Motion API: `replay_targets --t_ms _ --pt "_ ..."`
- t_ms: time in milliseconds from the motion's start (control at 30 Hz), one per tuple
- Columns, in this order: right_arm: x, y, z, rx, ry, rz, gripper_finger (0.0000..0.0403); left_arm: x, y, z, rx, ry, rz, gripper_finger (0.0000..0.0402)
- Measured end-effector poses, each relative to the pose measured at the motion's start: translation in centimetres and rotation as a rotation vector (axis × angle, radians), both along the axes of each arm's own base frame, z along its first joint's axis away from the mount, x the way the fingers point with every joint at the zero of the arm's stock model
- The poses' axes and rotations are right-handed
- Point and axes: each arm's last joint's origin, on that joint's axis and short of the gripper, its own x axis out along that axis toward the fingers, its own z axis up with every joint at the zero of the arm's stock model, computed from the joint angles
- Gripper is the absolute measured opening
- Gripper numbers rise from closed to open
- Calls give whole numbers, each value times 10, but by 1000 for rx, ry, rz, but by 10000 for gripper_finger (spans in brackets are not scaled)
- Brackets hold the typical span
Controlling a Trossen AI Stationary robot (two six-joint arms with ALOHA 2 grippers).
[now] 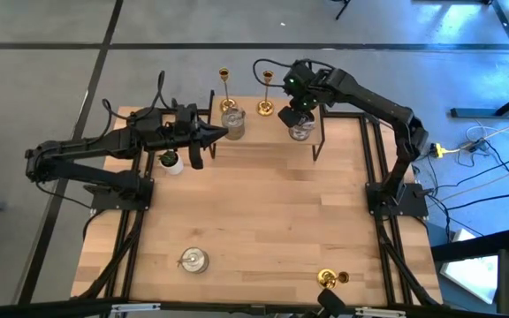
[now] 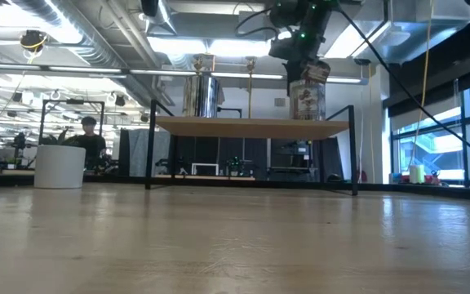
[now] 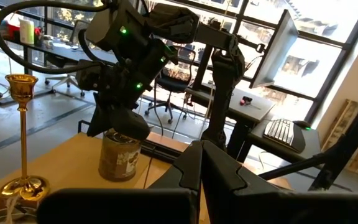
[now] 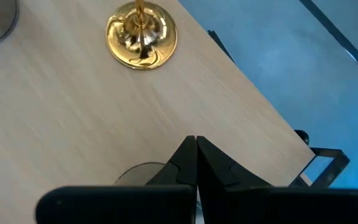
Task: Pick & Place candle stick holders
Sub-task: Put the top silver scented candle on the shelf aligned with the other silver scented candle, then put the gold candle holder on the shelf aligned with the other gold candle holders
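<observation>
On a raised wooden shelf point(image 2: 251, 126) at the table's far side stand two gold holders point(image 1: 225, 84) point(image 1: 265, 95) and two silvery-glass holders point(image 1: 232, 120) point(image 1: 301, 131). My right gripper point(image 1: 295, 115) is shut on top of the right glass holder point(image 3: 120, 158). My left gripper point(image 1: 222, 134) is shut and empty, level, just near of the left glass holder. Another glass holder point(image 1: 193, 260) stands near the table's near edge. A gold holder point(image 1: 330, 279) stands upright there. My right gripper comes at the glass holder from above, fingers point(image 3: 122, 123) pointing down onto its top rim point(image 4: 135, 171). The fingers themselves hide the place of contact, so the kind of hold does not show. The holder stands upright with its bottom on the shelf point(image 2: 308, 117).
A small white pot with a green plant point(image 1: 170, 161) stands on the table just near of my left arm. The shelf's black legs point(image 1: 321, 132) stand at the far middle. The wide wooden table top point(image 1: 263, 212) lies between the shelf and the near holders.
</observation>
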Motion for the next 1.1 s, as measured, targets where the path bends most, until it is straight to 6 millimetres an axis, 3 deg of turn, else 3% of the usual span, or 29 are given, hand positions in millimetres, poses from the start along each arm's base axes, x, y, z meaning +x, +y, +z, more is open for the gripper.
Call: replay_targets --t_ms 233,500,667,1100 --pt "1 1 4 -27 -25 -2 0 0 0 0 0 0 0 2" --pt "-4 13 41 -146 -227 -5 0 0 0 0 0 0 2 2" --pt "-13 27 60 -134 -337 4 0 0 0 -3 -6 27 3 2" --pt "5 97 70 -65 -416 107 0 -7 14 -19 -59 190 193 2"
